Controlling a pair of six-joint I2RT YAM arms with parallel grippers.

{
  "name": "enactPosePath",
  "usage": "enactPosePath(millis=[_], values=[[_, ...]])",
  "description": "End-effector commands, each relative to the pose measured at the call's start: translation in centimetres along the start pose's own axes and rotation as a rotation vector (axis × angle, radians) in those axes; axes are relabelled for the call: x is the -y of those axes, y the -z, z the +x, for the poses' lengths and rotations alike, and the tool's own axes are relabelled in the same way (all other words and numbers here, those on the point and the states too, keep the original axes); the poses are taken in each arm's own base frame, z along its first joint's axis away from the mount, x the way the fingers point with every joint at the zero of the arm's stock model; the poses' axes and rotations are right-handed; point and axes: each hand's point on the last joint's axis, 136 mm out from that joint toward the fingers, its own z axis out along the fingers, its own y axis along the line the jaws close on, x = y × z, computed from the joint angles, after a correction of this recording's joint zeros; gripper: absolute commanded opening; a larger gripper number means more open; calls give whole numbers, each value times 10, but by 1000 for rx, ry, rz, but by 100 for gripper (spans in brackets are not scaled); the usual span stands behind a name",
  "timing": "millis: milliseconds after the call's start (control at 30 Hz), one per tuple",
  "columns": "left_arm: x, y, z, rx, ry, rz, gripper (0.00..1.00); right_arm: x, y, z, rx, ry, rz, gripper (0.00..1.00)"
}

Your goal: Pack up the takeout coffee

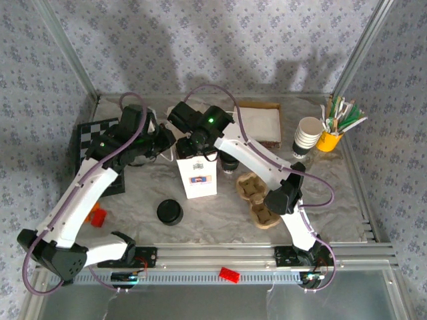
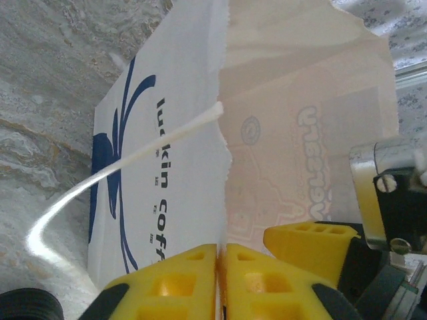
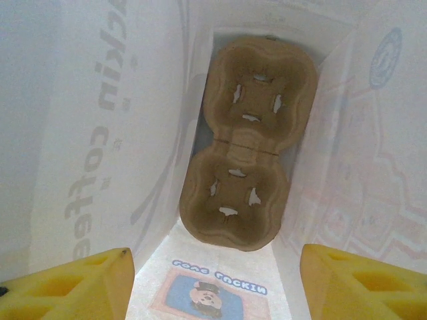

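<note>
left gripper (image 2: 219, 280): pinched closed on the rim of the white paper bag (image 2: 167, 133), mid-table | right gripper (image 3: 215, 259): fingers wide, empty, at the bag's mouth above a cardboard carrier (image 3: 243, 147) on its floor | takeout coffee (image 1: 230, 165): mid-table, just right of bag, partly under right arm (image 1: 257, 157), near second carrier (image 1: 257, 197)

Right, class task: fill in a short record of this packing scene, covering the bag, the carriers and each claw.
bag: white paper bag, upright, mid-table
left claw: shut on the bag's top edge
right claw: open, inside the bag
in bag: cardboard cup carrier at the bottom, both wells empty
beside bag: second carrier and loose black lid on the table
</note>
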Motion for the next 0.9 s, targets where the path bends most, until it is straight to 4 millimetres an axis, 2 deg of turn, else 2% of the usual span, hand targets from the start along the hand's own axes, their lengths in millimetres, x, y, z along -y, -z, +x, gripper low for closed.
enactPosePath(millis=[0,133,267,433,700,867], values=[[-3,14,-2,12,-26,-18,14,-1,20,3,9,17,-20,69],[-7,14,-1,-10,-53,-48,20,-1,30,1,30,16,-30,69],[-6,8,-2,-27,-63,-53,20,-3,43,-4,69,12,-56,69],[-7,5,-6,-19,-68,-63,12,-3,68,-10,131,26,-88,69],[-10,4,-18,24,-62,-84,2,4,122,-27,282,47,-143,70],[-14,8,-30,72,-36,-92,0,23,146,-29,319,3,-167,71]])
